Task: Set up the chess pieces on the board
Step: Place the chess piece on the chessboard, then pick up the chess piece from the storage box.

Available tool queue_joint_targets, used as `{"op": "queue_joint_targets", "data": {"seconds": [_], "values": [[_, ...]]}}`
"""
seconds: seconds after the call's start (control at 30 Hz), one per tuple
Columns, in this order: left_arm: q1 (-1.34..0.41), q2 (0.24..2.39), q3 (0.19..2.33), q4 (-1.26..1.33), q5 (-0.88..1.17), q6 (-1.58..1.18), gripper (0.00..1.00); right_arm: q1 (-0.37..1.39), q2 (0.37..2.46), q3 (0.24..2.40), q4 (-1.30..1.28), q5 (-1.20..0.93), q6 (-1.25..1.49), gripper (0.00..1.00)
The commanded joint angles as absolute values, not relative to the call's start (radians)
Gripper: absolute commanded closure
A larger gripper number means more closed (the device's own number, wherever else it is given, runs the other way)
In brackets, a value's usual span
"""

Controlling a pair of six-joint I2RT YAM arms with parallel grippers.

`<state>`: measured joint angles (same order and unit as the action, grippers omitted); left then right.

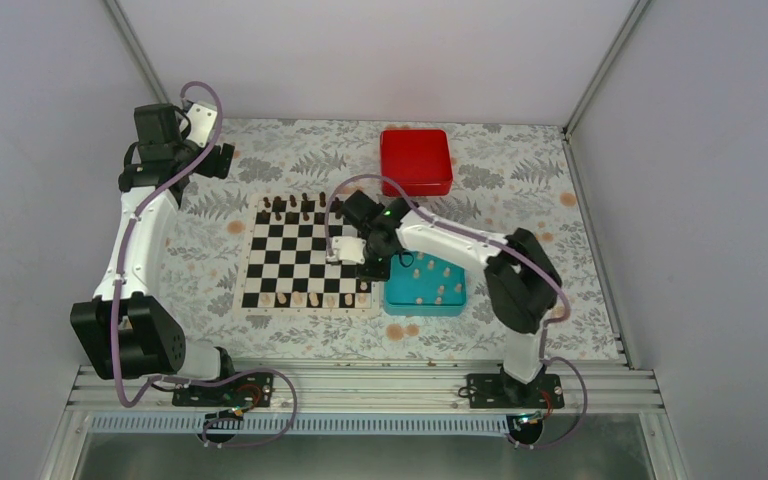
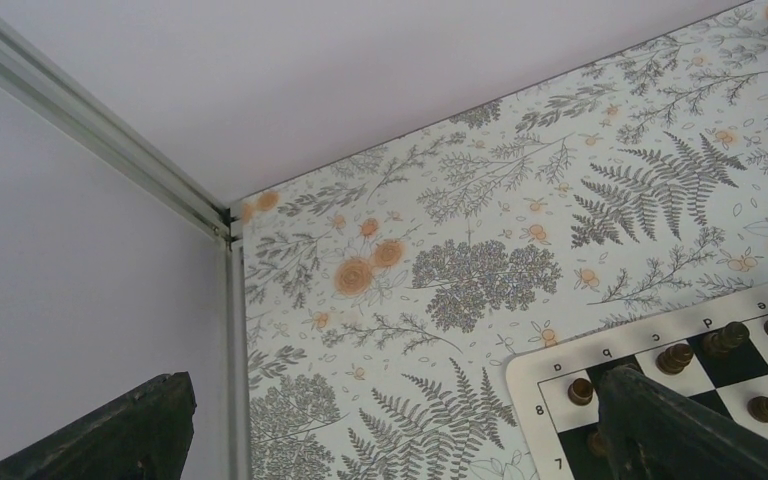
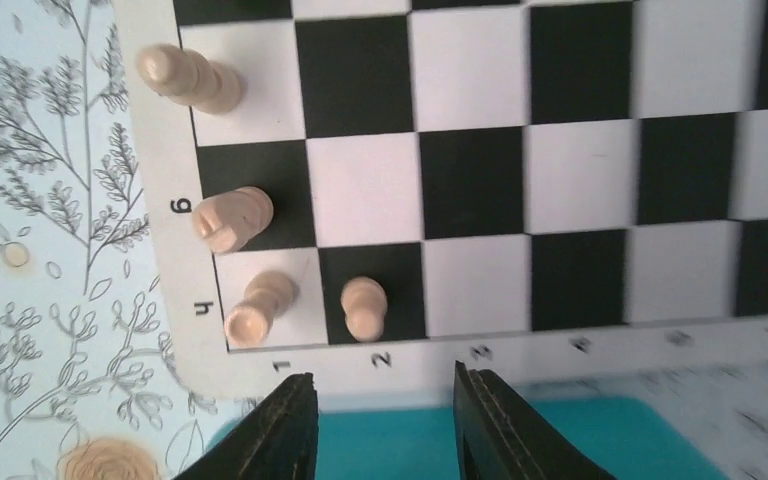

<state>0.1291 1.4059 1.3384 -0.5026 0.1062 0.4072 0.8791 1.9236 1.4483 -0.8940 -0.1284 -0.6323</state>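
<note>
L gripper (image 1: 217,160) is hovering over the far-L part of the tabletop (image 1: 520,185), well apart from the board (image 1: 305,262). Its jaws are standing wide apart w/ nothing btwn them. L wrist cam is catching only one corner of the board, w/ dark chessmen (image 2: 675,357) standing on it.

The board is lying flat mid-tabletop. Dark chessmen are lining its far edge. Several pale chess pieces (image 1: 298,298) are standing along its near edge.

R gripper (image 3: 382,385) is hanging over the board's near-R corner, right at the border. Its jaws are sitting a little apart and gripping nothing; teal is showing through the gap. R wrist cam is showing four pale pieces on the corner squares: three along the edge column and one a square further in. That inner one is standing just beyond the jaw gap, not touching either finger. Far side of that view is blurring out.

Teal tray (image 1: 457,305) is sitting just beside the board's R edge, partly under the R arm, w/ more pale pieces standing in it. Red box (image 1: 416,160) is resting at the far side, close by the board's far-R corner.
</note>
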Motion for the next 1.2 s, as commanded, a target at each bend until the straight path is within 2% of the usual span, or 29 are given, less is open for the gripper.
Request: {"op": "queue_joint_targets", "data": {"seconds": [0.0,0.23,0.33,0.8,1.07,1.17], "values": [[0.136,1.382,1.339,-0.49,0.119,0.411,0.0,0.835,1.792,1.449,-0.937,-0.103,-0.619,0.62],[0.136,1.383,1.344,-0.491,0.12,0.41,0.0,0.647,1.745,1.347,-0.931,-0.079,-0.642,0.63],[0.137,1.385,1.344,-0.49,0.121,0.41,0.0,0.604,1.737,1.268,-0.885,-0.065,-0.657,0.59],[0.137,1.385,1.347,-0.494,0.123,0.41,0.0,0.582,1.791,1.2,-0.839,-0.108,-0.664,0.59],[0.136,1.395,1.351,-0.494,0.125,0.411,0.0,0.582,1.818,1.195,-0.839,-0.126,-0.664,0.64],[0.136,1.4,1.354,-0.494,0.127,0.411,0.0,0.582,1.821,1.192,-0.838,-0.127,-0.665,0.7]]}}
